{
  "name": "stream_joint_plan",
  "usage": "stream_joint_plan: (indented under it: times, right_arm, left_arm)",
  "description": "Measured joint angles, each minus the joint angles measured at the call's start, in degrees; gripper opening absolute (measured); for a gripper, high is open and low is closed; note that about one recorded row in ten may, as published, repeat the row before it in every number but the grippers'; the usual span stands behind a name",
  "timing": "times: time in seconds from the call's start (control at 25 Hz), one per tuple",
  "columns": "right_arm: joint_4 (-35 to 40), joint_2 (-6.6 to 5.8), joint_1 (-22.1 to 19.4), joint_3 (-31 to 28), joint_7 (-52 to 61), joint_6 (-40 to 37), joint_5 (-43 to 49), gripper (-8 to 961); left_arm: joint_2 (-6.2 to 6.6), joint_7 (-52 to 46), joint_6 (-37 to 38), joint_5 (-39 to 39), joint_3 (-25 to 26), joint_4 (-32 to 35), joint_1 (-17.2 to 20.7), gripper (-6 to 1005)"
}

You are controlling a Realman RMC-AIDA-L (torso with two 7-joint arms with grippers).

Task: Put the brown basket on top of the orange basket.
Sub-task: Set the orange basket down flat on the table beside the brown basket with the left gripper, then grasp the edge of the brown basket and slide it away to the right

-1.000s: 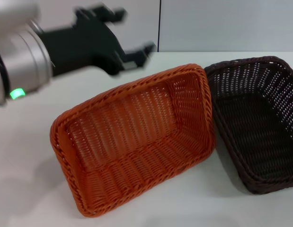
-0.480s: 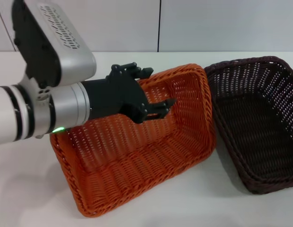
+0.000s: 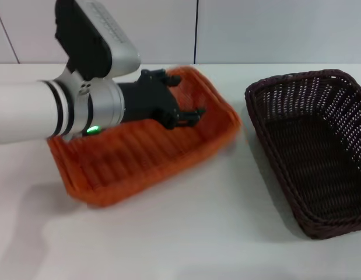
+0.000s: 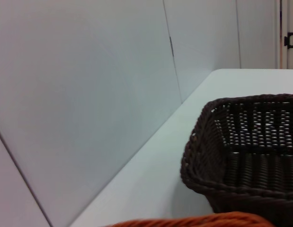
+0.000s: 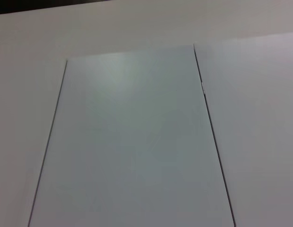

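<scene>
The orange basket lies at the left-middle of the table in the head view, blurred by motion. My left gripper reaches in from the left and is open over the basket. A strip of its rim shows in the left wrist view. The brown basket stands upright on the table to the right, apart from the orange one; it also shows in the left wrist view. My right gripper is out of view.
The white table runs back to a pale panelled wall. A gap of bare table lies between the two baskets. The right wrist view shows only wall panels.
My left gripper came down into the orange basket, still open. The basket has moved left and back, away from the brown basket, which has not moved.
</scene>
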State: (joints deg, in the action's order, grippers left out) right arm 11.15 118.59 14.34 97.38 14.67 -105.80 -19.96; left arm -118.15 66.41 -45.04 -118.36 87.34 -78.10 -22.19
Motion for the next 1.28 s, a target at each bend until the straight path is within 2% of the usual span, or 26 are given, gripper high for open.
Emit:
stream_joint_plan:
  times: [0.04,0.16,0.32,0.36,0.4,0.48,0.52,0.6,0.68,0.76,0.8,0.88,0.92,1.0,1.04,1.12,1.2,1.24,1.28]
  right_arm:
    - [0.1,-0.01,0.0,0.0,0.0,-0.1,0.0,822]
    - [0.4,0.0,-0.1,0.0,0.0,-0.3,0.0,822]
    - [0.4,0.14,0.1,0.0,0.0,0.0,0.0,823]
    - [0.4,0.16,0.2,0.0,0.0,0.1,0.0,823]
    - [0.4,0.16,0.3,0.0,0.0,0.1,0.0,823]
    - [0.4,0.11,0.9,0.0,0.0,0.2,0.0,823]
    - [0.4,0.11,0.9,0.0,0.0,0.2,0.0,823]
    - [0.4,0.1,1.3,0.0,0.0,0.4,0.0,823]
    - [0.4,0.1,1.8,0.0,0.0,0.7,0.0,823]
    - [0.4,0.07,2.2,0.0,0.0,1.2,0.1,822]
    - [0.4,0.05,2.4,0.0,0.0,1.4,0.1,822]
    - [0.5,0.01,3.0,0.0,0.0,1.7,0.4,822]
    - [0.5,0.01,3.0,0.0,0.0,1.7,0.4,822]
    - [0.5,0.06,3.2,0.1,0.0,1.8,0.4,823]
    - [0.5,0.09,3.3,0.2,0.0,1.8,0.5,823]
    - [0.5,0.09,3.4,0.4,0.0,1.9,0.5,823]
    - [0.5,0.09,3.4,0.5,0.0,2.0,0.5,823]
    - [0.5,0.1,3.4,0.6,0.1,2.0,0.5,823]
    - [0.5,0.14,3.4,0.6,0.2,2.1,0.5,823]
  left_arm:
    - [-0.02,0.3,0.6,0.0,0.2,0.9,-0.9,786]
    - [-0.06,0.4,1.0,0.1,-0.1,-3.9,0.5,786]
    - [-0.21,0.4,6.1,0.4,-1.6,-13.1,6.7,786]
    - [-0.21,0.4,6.1,0.4,-1.6,-13.1,6.7,786]
    - [-0.14,0.4,14.3,0.6,-3.4,-15.7,10.6,786]
    - [-0.05,0.4,20.4,0.6,-4.4,-16.3,13.2,786]
    - [-0.05,0.4,20.4,0.6,-4.4,-16.3,13.2,786]
    - [-0.06,0.1,34.0,2.2,-6.2,-16.0,17.8,786]
    - [-0.03,0.0,41.1,3.5,-7.8,-15.0,19.5,786]
    - [-0.03,0.0,41.1,3.5,-7.8,-15.0,19.5,786]
    - [0.02,-0.4,56.5,4.1,-12.5,-11.9,21.1,786]
    - [0.08,-0.9,62.9,3.8,-14.5,-10.3,21.4,786]
    - [0.08,-0.9,62.9,3.8,-14.5,-10.3,21.4,786]
    - [0.14,-7.1,76.0,1.0,-18.2,-6.0,21.5,786]
    - [0.15,-9.5,78.5,0.1,-18.7,-5.0,21.6,786]
    - [0.15,-9.5,78.5,0.1,-18.7,-5.0,21.6,786]
    - [0.17,-31.0,99.9,-10.5,-21.6,6.9,21.3,786]
    - [0.17,-34.3,102.7,-12.4,-21.7,9.4,21.2,786]
    - [0.18,-44.4,110.1,-17.9,-21.2,17.1,20.5,786]
